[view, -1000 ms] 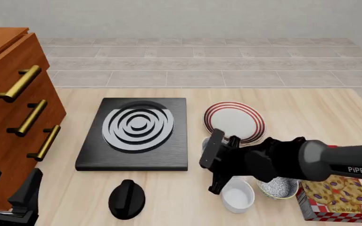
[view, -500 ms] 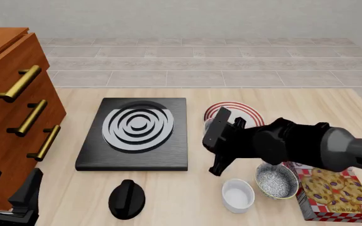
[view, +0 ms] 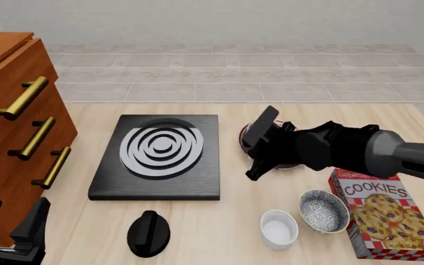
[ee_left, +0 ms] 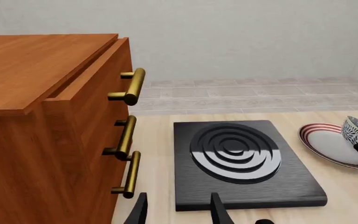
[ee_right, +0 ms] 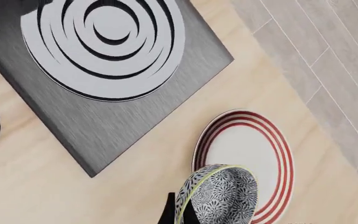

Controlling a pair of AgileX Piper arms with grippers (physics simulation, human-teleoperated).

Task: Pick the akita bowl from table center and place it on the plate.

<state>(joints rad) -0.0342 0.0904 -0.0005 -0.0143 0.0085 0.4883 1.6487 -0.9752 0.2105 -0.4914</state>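
Left fingers (view: 9,226) idle at the near edge of the surface (view: 212,243), spread open. White bowl (view: 278,228), speckled bowl (view: 323,211) and cookie box (view: 380,220) untouched. Since a second ago the right arm has swung away from them to the plate (ee_right: 246,158). Right fingers (ee_right: 180,215) clamp the akita bowl (ee_right: 217,195) by its rim, tilted above the plate (not seated yet). Lower and release next, I'd say.

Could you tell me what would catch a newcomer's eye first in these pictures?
Probably the right gripper, holding the akita bowl tilted over the red-ringed plate at the table's middle. Next, the black stove with white spiral rings to the plate's left, and the wooden drawer cabinet with brass handles at far left.
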